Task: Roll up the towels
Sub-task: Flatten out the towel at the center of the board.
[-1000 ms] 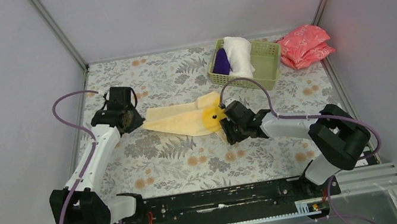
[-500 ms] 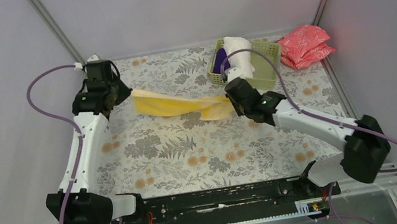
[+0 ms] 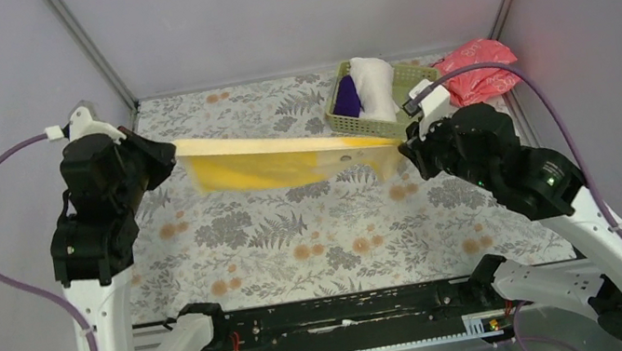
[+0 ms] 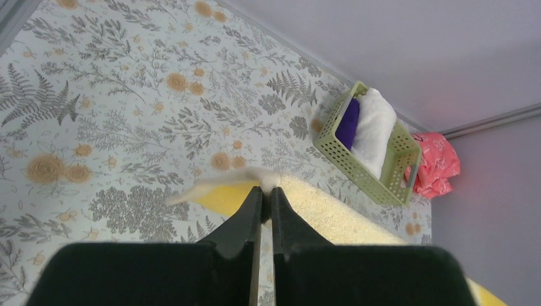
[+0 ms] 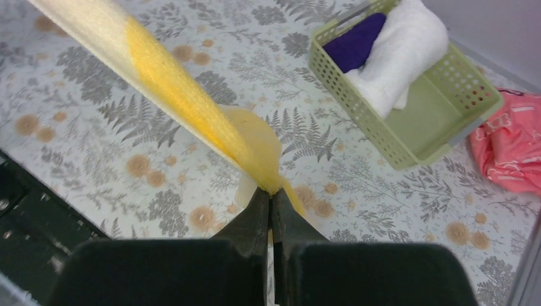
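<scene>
Pale yellow towel (image 3: 285, 156): off the worktop (image 3: 299, 243), stretched in the air as a long band between the two arms, running left to right over the far half of the floral surface. Upper edge paler, lower part deeper yellow.

Left end: pinched by the left fingers (image 4: 250, 213), pressed together on a corner of the cloth; a small flap sticks out past the tips.

Right end: pinched by the right fingers (image 5: 258, 213), likewise clamped on a bunched corner.

White towel (image 3: 374, 85) and dark purple towel (image 3: 347, 97): side by side and touching in the green basket (image 3: 418, 100) at the far right of the worktop, purple on the left.

Pink-red packets (image 3: 479, 71): just beside the basket, on its right, in the far corner
</scene>
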You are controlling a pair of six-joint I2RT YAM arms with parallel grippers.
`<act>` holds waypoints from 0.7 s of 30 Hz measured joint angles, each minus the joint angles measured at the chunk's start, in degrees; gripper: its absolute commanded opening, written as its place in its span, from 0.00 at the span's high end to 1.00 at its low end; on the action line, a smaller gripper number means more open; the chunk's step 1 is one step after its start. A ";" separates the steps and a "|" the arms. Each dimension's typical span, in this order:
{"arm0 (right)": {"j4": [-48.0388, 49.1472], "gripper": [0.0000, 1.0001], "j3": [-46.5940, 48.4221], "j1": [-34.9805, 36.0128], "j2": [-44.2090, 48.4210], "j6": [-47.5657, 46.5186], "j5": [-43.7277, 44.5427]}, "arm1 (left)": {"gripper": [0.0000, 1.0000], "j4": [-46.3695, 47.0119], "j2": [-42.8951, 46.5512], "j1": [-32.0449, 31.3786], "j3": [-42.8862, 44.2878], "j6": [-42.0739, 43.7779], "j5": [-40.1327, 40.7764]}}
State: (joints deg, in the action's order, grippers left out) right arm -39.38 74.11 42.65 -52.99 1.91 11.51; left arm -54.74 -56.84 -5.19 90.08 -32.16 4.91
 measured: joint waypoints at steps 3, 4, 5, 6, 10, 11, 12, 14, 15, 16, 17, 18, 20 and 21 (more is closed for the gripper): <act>-5.27 1.00 2.67 0.00 -0.35 -0.48 -4.74 | 1.00 -1.86 2.56 0.00 -0.90 -0.09 -0.63; -6.95 1.00 3.13 0.00 -1.03 -0.59 -5.84 | 1.00 -2.36 2.97 0.00 -1.86 -0.07 -0.63; -8.22 1.00 3.26 -0.02 -1.86 -0.70 -6.69 | 1.00 -2.75 3.08 0.00 -2.75 -0.07 -0.59; -9.62 1.00 3.28 -0.02 -3.19 -0.81 -7.13 | 1.00 -2.93 3.02 0.00 -4.02 -0.07 -0.44; -11.37 1.00 1.14 -0.02 -11.39 -1.42 -5.68 | 1.00 -2.49 -0.13 0.07 -10.91 -0.11 0.98; -10.95 1.00 0.24 -0.02 -13.64 -1.73 -4.74 | 1.00 -2.19 -1.14 0.07 -12.44 -0.20 1.31; -10.01 1.00 -1.05 -0.07 -16.50 -2.25 -3.52 | 1.00 -1.36 -2.82 0.07 -14.34 -0.37 1.84; -7.45 1.00 -3.45 -0.52 -21.92 -3.04 -0.90 | 1.00 0.90 -7.06 0.07 -17.55 -0.98 2.71; -5.84 1.00 -4.35 -1.14 -25.51 -3.43 0.52 | 1.00 2.45 -10.05 0.07 -19.06 -1.53 3.10; -4.24 1.00 -4.61 -2.23 -29.59 -3.69 1.66 | 1.00 3.98 -13.03 0.07 -20.17 -2.01 3.37; -2.75 1.00 -4.59 -3.19 -33.00 -3.91 2.43 | 1.00 5.79 -16.63 0.07 -20.98 -2.62 3.65; -1.05 1.00 -4.24 -4.59 -36.87 -4.04 3.08 | 1.00 7.65 -20.13 0.07 -21.42 -3.10 3.76; 2.62 1.00 -3.34 -7.15 -43.76 -4.63 4.15 | 1.00 11.08 -26.60 0.11 -21.55 -4.02 3.65; 4.15 1.00 -3.08 -7.98 -45.99 -4.94 4.55 | 1.00 13.20 -30.01 0.15 -21.51 -4.57 3.54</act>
State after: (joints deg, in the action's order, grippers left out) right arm -35.22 71.02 34.68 -98.98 -3.03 16.05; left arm -41.54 -86.85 -5.04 68.58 -36.73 8.45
